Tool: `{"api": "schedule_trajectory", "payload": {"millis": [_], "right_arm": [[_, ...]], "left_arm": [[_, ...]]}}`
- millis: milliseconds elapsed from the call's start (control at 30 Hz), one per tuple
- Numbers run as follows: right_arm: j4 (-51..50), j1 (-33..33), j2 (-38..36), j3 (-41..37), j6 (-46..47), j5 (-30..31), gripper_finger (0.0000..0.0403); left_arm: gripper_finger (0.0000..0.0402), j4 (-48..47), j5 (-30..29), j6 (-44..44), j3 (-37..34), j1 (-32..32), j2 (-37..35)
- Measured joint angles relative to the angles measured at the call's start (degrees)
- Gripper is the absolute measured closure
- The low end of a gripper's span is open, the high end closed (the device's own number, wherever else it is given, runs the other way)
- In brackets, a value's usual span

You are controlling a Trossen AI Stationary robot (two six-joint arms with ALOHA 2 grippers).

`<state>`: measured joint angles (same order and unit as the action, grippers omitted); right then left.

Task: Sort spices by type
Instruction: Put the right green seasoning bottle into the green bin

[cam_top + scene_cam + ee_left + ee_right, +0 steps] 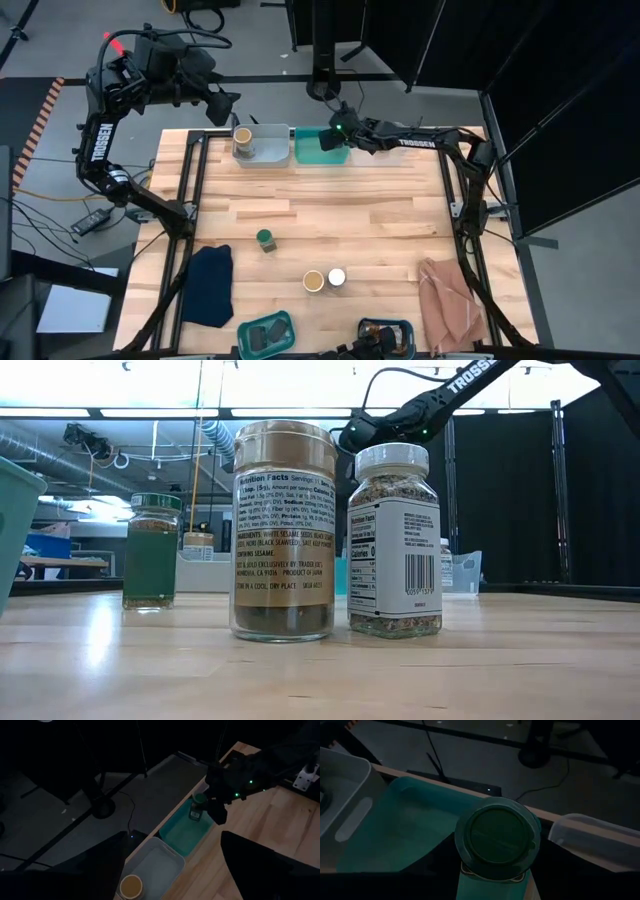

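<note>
The right gripper (333,136), fingers clamped on a green-topped jar (496,837), hangs over the teal bin (312,152) at twelve o'clock on the tabletop (330,215). The left gripper (228,104), fingers apart, hovers beyond the clear bin (270,148) holding a tan-topped jar (242,135).

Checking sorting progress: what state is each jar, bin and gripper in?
right gripper: shut on green-top jar, above teal bin.
left gripper: open, empty.
clear bin: holds one tan-top jar.
Table jars, green, tan, white: upright, unsorted.

Wooden table (330,220) with three jars (325,280), bins (268,148), two cloths (210,285).
</note>
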<state>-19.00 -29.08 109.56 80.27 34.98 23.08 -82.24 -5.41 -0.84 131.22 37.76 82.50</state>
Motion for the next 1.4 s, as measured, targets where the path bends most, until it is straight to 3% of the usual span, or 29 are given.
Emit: {"api": "schedule_trajectory", "payload": {"millis": [1067, 1400], "right_arm": [[-1.22, 0.00, 0.02, -0.02, -2.19, -1.44, 0.0171], [-0.48, 0.00, 0.73, -0.02, -2.01, -3.75, 0.0181]], "left_arm": [[0.0076, 0.04, 0.00, 0.00, 0.00, 0.00, 0.00], [0.0076, 0.04, 0.00, 0.00, 0.00, 0.00, 0.00]]}}
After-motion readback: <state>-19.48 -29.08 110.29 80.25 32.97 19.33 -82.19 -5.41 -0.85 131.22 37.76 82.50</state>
